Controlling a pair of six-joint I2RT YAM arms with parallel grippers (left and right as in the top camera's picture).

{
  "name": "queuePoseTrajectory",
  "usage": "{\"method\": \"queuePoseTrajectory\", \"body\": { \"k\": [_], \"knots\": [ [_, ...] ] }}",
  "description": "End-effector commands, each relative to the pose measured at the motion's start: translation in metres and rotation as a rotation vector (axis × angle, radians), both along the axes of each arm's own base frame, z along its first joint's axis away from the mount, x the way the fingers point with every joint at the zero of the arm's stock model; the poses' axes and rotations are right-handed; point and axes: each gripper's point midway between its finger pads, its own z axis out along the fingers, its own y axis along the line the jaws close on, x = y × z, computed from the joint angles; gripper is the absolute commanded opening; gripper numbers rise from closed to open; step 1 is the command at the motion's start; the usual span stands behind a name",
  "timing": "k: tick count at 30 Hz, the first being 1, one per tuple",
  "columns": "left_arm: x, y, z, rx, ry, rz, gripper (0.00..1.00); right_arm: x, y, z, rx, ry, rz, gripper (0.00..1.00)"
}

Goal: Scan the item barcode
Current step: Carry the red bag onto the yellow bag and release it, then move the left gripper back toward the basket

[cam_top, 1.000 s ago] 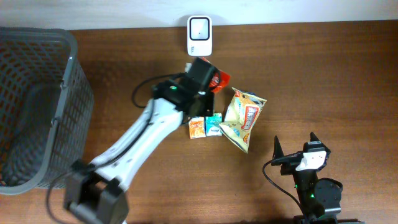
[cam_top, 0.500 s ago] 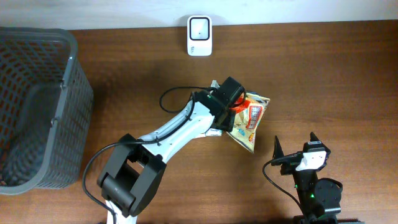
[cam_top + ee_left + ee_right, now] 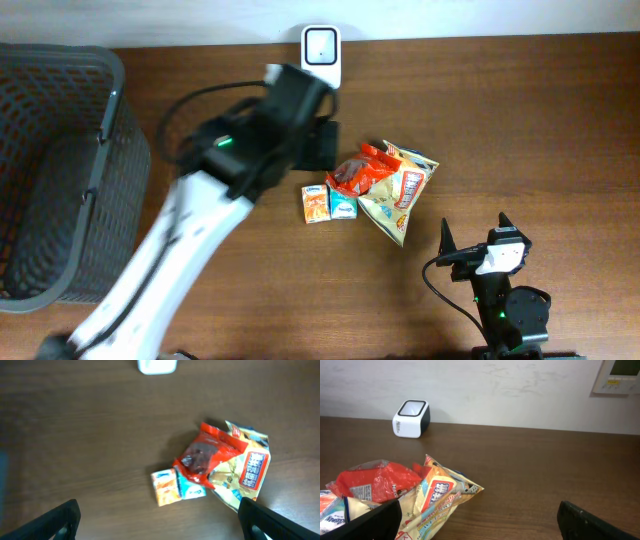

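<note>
Red snack packet, white label unreadable, on yellow bag

1 scanner, 1 basket, 2 snack bags and 2 small cartons are present.

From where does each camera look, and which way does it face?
Overhead: above the table, facing straight down; shows left arm and right gripper.
Left wrist: high up, facing down at the snacks; its open fingertips at bottom corners.
Right wrist: low, facing the wall across the snacks; its open fingertips below.
Shared: all show red packet and white scanner.
</note>
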Motion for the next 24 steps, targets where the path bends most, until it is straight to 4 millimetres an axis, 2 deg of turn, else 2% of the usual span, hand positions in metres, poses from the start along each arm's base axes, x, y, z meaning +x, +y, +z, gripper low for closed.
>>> {"method": "queuePoseTrajectory", "body": {
  "k": [1, 5, 9, 18, 24],
  "knots": [
    [-0.018, 0.027, 0.022, 0.006, -0.021, 0.025, 0.99, 0.000, 0.000, -0.003, 0.000, 0.006, -0.002, 0.98],
    [-0.036, 0.038, 0.019, 0.037, 0.026, 0.026, 0.99, 0.000, 0.000, -0.003, 0.000, 0.006, -0.002, 0.98],
    [-0.037, 0.056, 0.016, 0.051, 0.054, 0.070, 0.99, 0.000, 0.000, -0.004, 0.000, 0.007, -0.002, 0.98],
    [-0.021, 0.130, 0.025, -0.003, 0.034, 0.343, 0.99, 0.000, 0.000, -0.003, 0.000, 0.007, -0.002, 0.98],
    [-0.001, 0.204, 0.049, 0.144, -0.131, 0.598, 0.99, 0.000, 0.000, -0.003, 0.000, 0.006, -0.002, 0.98]
  ]
}}
